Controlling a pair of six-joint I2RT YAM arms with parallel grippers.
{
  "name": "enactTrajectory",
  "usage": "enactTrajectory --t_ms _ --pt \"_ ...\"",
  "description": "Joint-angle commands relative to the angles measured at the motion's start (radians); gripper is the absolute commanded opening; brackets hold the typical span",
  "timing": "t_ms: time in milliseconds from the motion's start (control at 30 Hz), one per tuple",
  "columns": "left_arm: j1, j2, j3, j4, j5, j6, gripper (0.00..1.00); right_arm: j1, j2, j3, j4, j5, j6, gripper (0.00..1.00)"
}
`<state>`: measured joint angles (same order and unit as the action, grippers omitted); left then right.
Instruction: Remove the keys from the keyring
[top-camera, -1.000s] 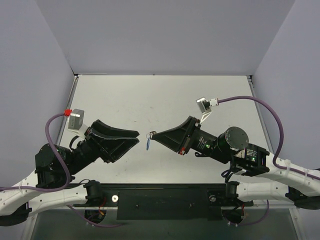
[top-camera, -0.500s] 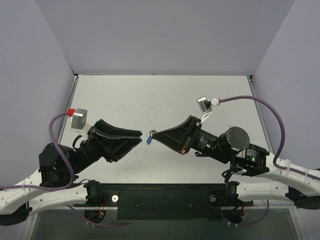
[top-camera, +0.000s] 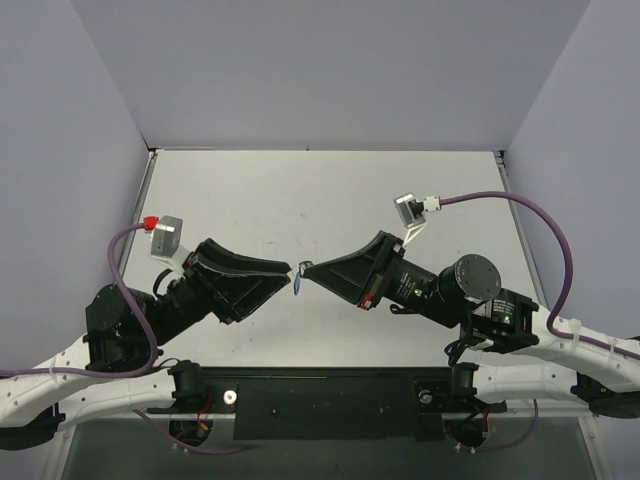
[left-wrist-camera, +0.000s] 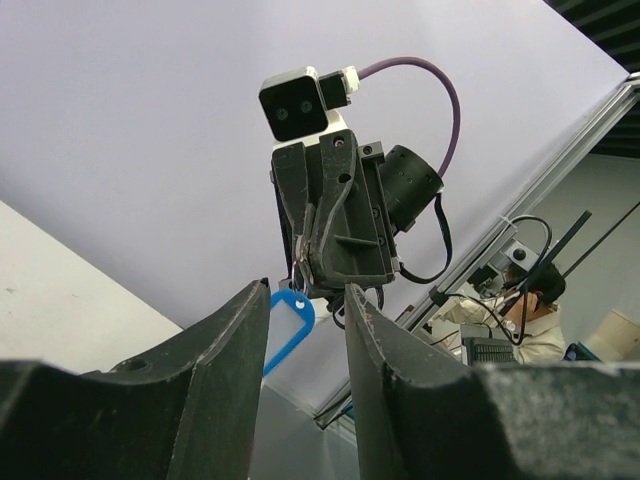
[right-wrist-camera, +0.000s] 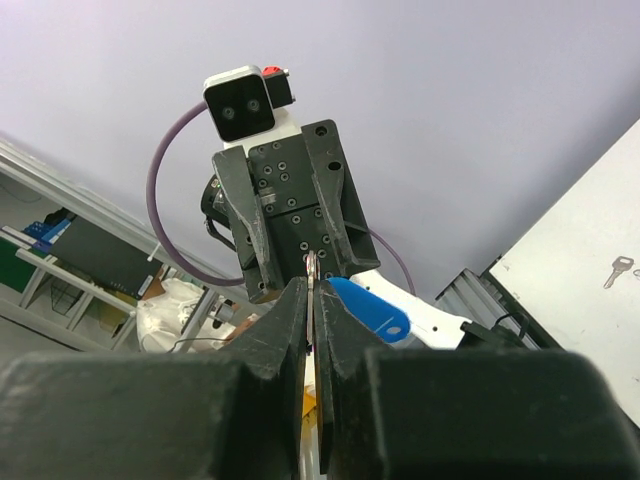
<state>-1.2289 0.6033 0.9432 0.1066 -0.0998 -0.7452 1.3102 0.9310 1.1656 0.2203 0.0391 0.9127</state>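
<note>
The keyring's blue tag (top-camera: 298, 287) hangs above the table between the two grippers. My right gripper (top-camera: 306, 268) is shut on a thin silver metal piece (right-wrist-camera: 313, 266) at the tag's top, seen edge on. I cannot tell whether that piece is the key or the ring. The blue tag (right-wrist-camera: 372, 311) hangs just beside the right fingers. My left gripper (left-wrist-camera: 307, 290) is open, and the blue tag (left-wrist-camera: 290, 322) hangs just beyond its fingertips, partly hidden behind the left finger (left-wrist-camera: 235, 350). In the top view the left gripper (top-camera: 286, 271) nearly meets the right one.
A small silver key (right-wrist-camera: 620, 268) lies on the white table (top-camera: 330, 200), seen only in the right wrist view. Grey walls close the table's back and sides. A black rail (top-camera: 330, 395) runs along the near edge between the arm bases.
My left arm has moved slightly right, bringing its open fingers closer to the blue tag. The right gripper has held still, and the tag has swung slightly.
</note>
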Motion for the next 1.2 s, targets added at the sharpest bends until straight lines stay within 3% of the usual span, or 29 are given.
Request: enactTrajectory --t_ms 0,467,667,733,1167 --pt "-0.003 0.015 0.008 0.065 0.014 -0.002 0.45 0.011 -0.001 0.019 0.080 0.013 -0.005 0.00" --pt "-0.004 0.035 0.022 0.068 0.023 -0.006 0.33 0.018 0.003 0.025 0.080 0.013 -0.011 0.00" --pt "-0.004 0.039 0.028 0.056 0.029 0.000 0.05 0.020 0.009 0.026 0.077 0.015 -0.009 0.00" --pt "-0.004 0.042 0.026 0.056 0.029 0.001 0.00 0.020 0.008 0.025 0.076 0.013 -0.009 0.00" --pt "-0.004 0.075 0.129 -0.093 0.045 0.046 0.00 0.024 -0.001 0.012 0.045 0.019 -0.014 0.00"
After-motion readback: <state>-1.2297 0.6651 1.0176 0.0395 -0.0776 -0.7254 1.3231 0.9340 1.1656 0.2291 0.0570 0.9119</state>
